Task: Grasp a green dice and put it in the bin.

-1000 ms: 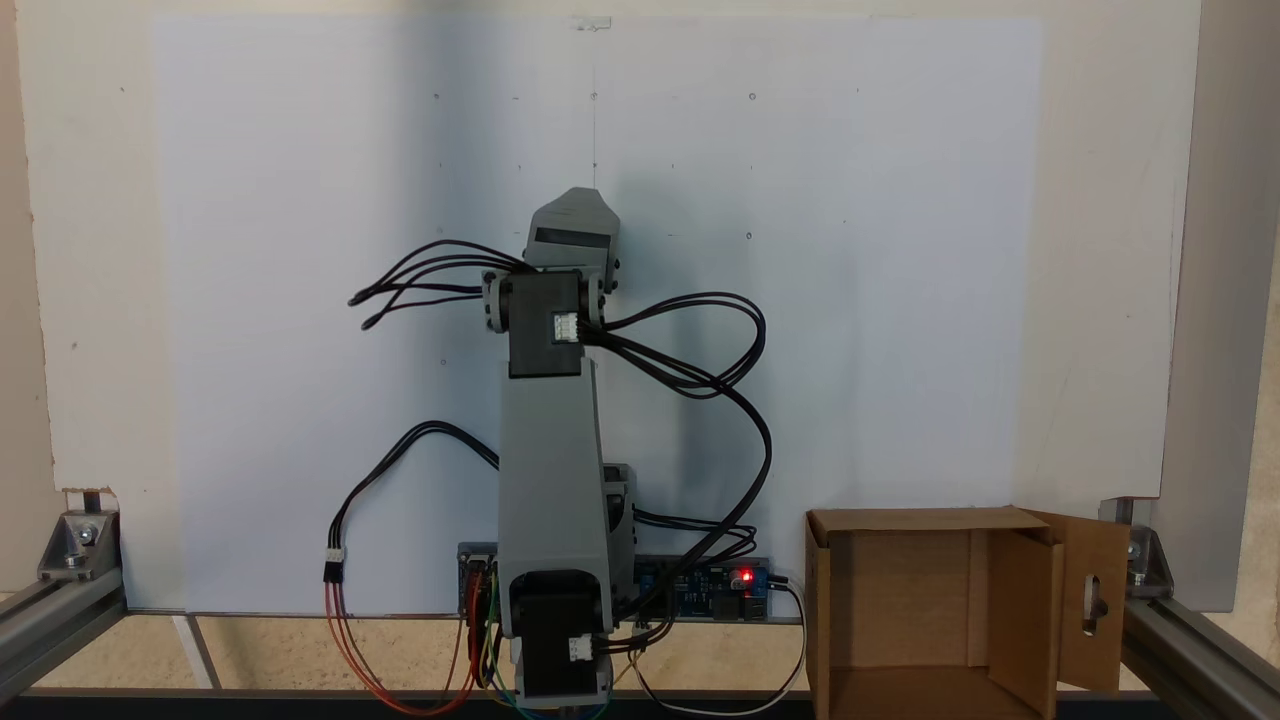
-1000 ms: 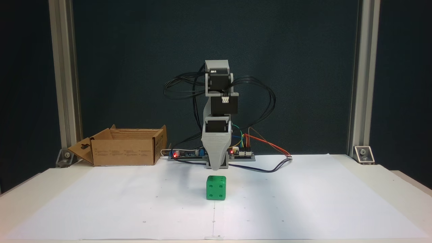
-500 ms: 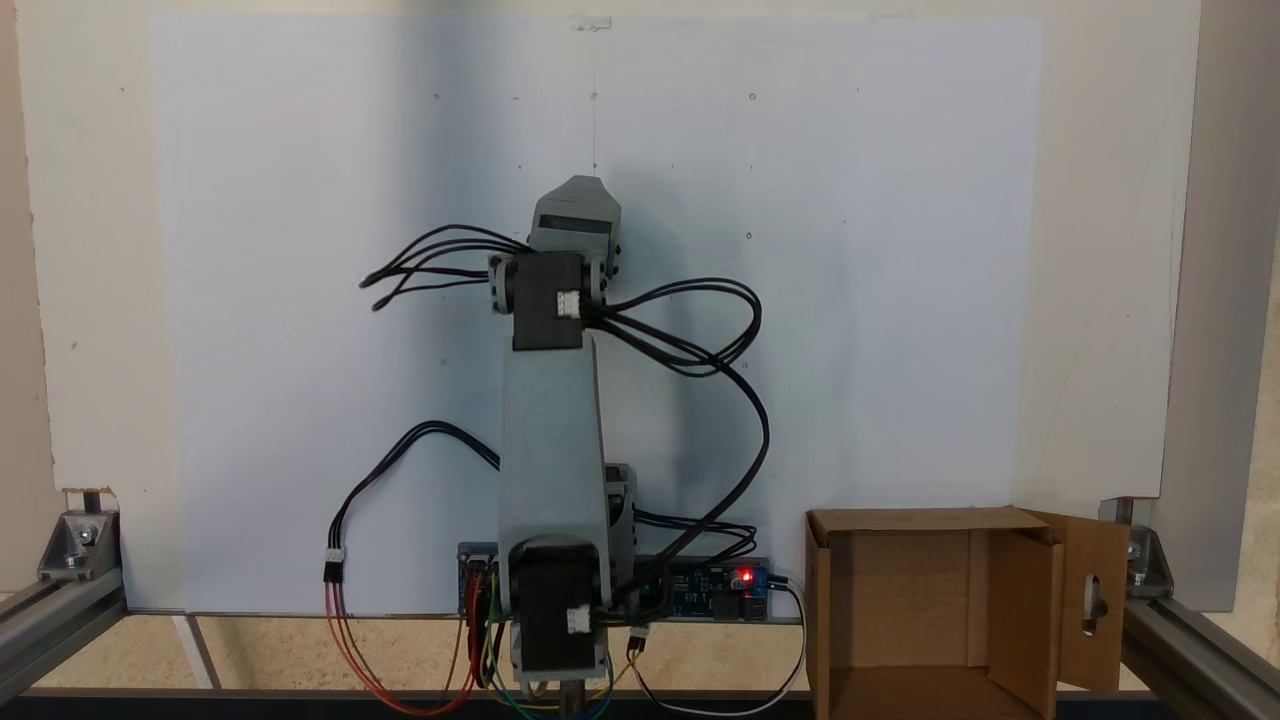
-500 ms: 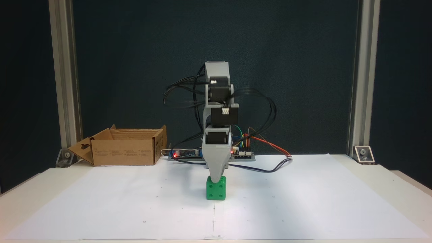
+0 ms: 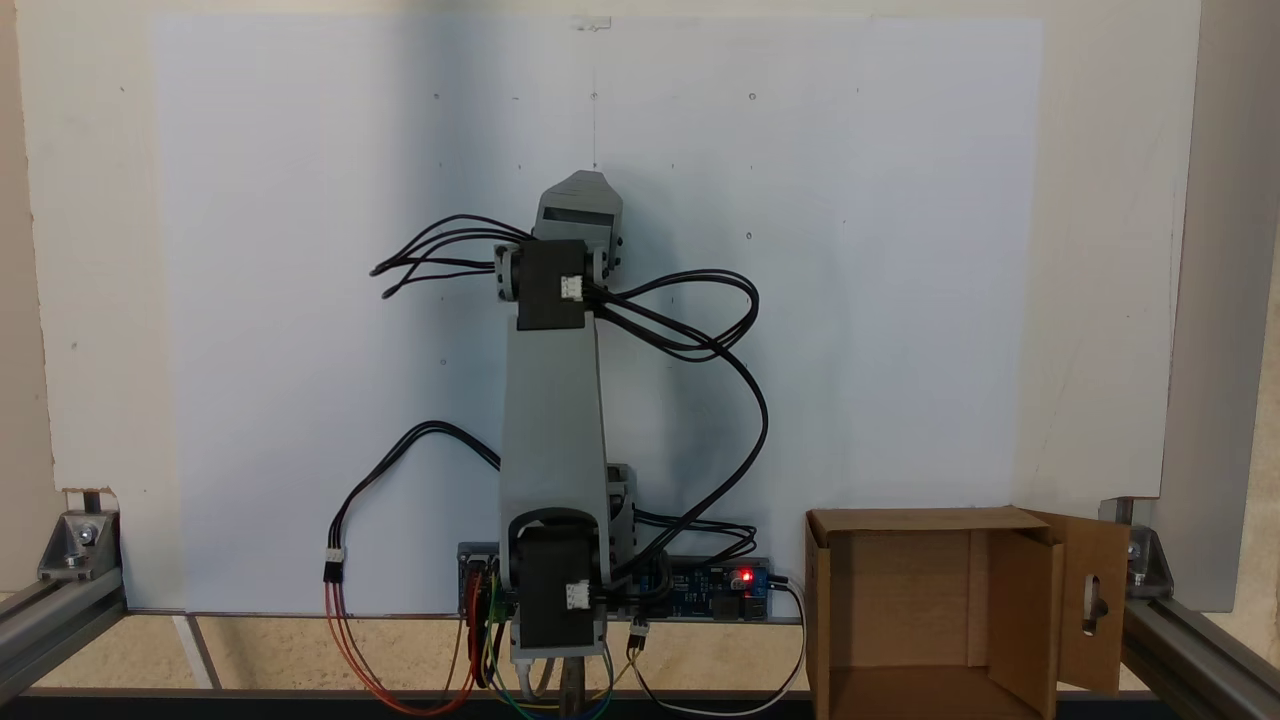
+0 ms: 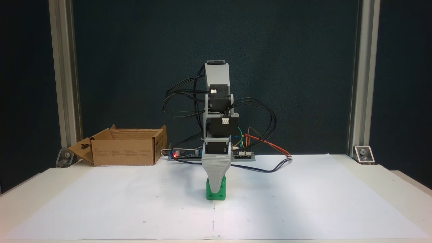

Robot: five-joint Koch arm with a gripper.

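In the fixed view that faces the arm, going left to right, the bin (image 6: 126, 146) comes first: a brown cardboard box with its flaps open, standing at the far left corner of the table (image 6: 388, 189), just off the far left corner of the white paper sheet (image 6: 303, 202). At the middle of the sheet sits the green dice (image 6: 216, 192), flat on the paper and well apart from the bin. The gripper (image 6: 216, 184) hangs straight down over it, its grey tapered jaw covering the upper front face of the dice. Only this one jaw shows from here, with the other somewhere behind it, so I cannot tell whether the gripper is parted around the dice or already pressing on it. The control boards (image 6: 241, 153) and loose wires lie behind, at the far edge. In the fixed view from above, the arm hides the dice, and the bin (image 5: 940, 610) sits at the lower right.

The step in hand looks like the grasp itself. Next, I judge, the jaws must pinch firmly before any lift, then carry toward the bin.
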